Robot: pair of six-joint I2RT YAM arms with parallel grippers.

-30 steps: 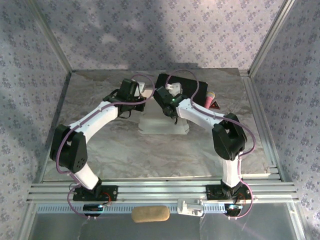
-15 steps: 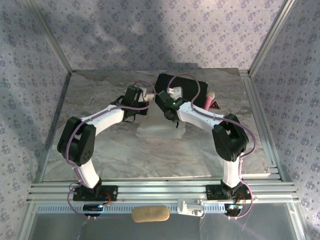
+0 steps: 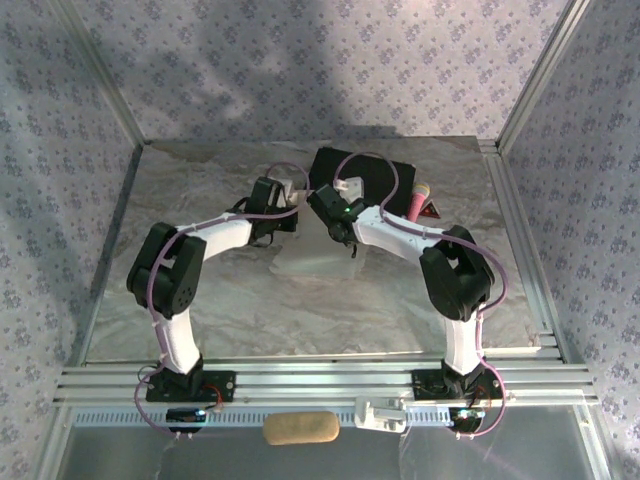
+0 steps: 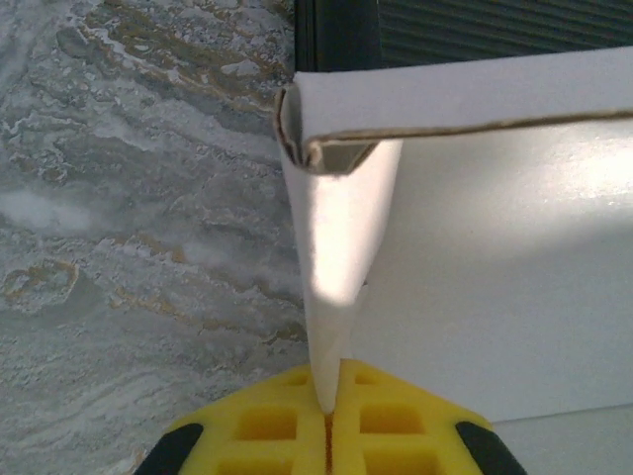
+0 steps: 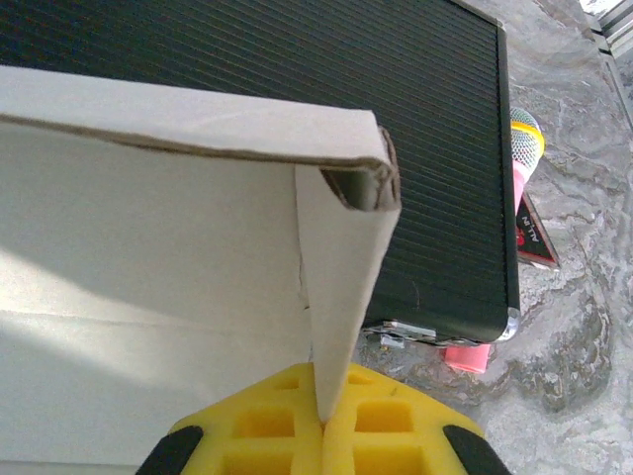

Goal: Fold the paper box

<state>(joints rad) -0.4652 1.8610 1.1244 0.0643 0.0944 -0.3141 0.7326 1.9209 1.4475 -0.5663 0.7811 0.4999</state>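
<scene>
Paper box [image 4: 475,277] edges pinched: left pincer [image 4: 328,408], right pincer [image 5: 322,414]; black case [image 5: 297,89] behind

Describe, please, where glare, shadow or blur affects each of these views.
Top external: the white thin-cardboard paper box nearly washes out against the pale marbled table, and soft shadows mottle the patterned back wall. Left wrist: glare bleaches the box's broad panel. Right wrist: shade sits under the top flap; the black ribbed case looks crisp.

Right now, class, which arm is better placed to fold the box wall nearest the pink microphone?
Right: the right pincer is shut on that wall of the paper box, the pink microphone on that side. The left pincer grips the opposite wall.
</scene>
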